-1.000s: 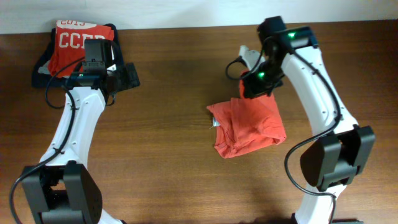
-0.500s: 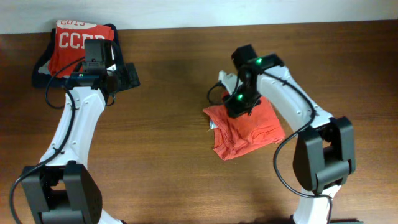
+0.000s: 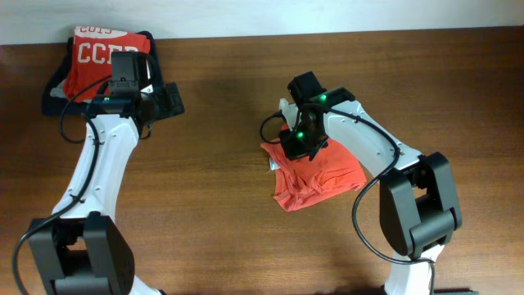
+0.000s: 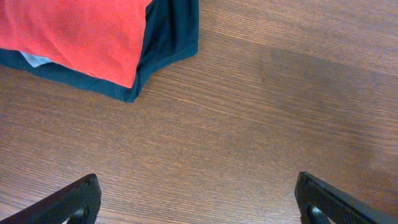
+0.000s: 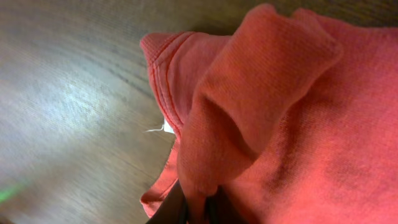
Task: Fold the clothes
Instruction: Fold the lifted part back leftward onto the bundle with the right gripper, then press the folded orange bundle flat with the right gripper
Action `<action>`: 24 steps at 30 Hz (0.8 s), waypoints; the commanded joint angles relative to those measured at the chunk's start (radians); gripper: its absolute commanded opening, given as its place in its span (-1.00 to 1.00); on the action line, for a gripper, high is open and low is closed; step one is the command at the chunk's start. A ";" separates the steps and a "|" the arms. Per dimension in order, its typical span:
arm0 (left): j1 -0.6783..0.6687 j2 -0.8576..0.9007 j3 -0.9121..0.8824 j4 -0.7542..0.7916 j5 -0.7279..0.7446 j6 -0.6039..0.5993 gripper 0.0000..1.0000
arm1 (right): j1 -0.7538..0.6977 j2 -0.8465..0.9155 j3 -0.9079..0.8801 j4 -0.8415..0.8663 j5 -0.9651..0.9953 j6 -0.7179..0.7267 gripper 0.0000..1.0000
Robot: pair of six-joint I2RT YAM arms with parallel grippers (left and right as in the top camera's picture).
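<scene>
Obs.: the orange-red T-shirt (image 3: 321, 175) lies as a rumpled, partly folded heap on the wooden table (image 3: 221, 213). It is well apart from the folded red "CCER" shirt (image 3: 100, 52), off to that shirt's right and nearer the arm bases. The right gripper (image 5: 194, 209) sits at the heap's edge facing the "CCER" shirt, jaws narrow, with a raised ridge of orange-red knit pinched between them. The collar rib and a sliver of white neck tag (image 5: 165, 127) show just beside the pinch. The left gripper (image 4: 200, 200) is spread wide and holds nothing. It hangs over bare wood just right of the "CCER" shirt and the dark navy garment (image 4: 173, 25) beneath it. Judgement: the step in hand is laying a fold across the heap. To do it well, carry the pinched edge low and flat so the lower layers are not dragged. Release only once the edge rests square on the cloth beneath, then smooth the puckers. Risk: the grip is on a bunched ridge, and I cannot tell how many layers it holds.
</scene>
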 commanded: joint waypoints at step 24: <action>0.002 0.005 0.010 -0.001 -0.008 -0.010 0.98 | -0.147 0.000 0.035 -0.251 -0.399 -0.211 -0.04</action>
